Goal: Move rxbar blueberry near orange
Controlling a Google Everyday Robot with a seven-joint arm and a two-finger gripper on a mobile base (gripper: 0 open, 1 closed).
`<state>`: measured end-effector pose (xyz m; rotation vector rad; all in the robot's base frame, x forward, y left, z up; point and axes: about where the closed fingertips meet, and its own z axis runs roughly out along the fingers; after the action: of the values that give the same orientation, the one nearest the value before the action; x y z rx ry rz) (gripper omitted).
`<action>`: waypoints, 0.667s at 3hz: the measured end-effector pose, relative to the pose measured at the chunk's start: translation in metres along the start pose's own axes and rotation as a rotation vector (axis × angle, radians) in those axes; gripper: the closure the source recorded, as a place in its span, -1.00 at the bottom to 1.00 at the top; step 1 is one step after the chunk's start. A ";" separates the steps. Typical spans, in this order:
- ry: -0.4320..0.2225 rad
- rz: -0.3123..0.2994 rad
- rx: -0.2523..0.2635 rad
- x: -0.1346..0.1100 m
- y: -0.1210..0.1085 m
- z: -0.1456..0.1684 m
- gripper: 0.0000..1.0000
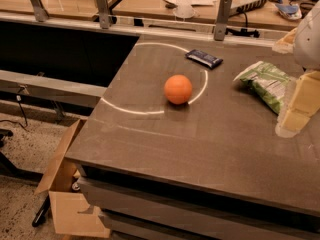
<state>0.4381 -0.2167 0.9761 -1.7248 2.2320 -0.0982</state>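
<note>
One rxbar blueberry [204, 59] lies flat on the table's [200, 154] far side, just beyond the orange [178, 89]. The gripper [296, 111] hangs at the right edge, well apart from the bar, with a green chip bag [265, 83] between them. The gripper is open.

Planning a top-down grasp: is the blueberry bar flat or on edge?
Flat: the rxbar blueberry lies broad side down on the table. The end effector is at the picture's right edge.

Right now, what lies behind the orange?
The blue snack bar lies flat behind the orange, apart from it. The table patch beneath the orange is covered. The gripper is at the right edge, by the chip bag.
</note>
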 end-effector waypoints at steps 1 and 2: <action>0.000 0.000 0.000 0.000 0.000 0.000 -1.00; -0.090 0.077 0.042 0.005 -0.022 0.000 -1.00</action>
<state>0.4575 -0.2269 0.9801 -1.5875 2.2121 -0.0486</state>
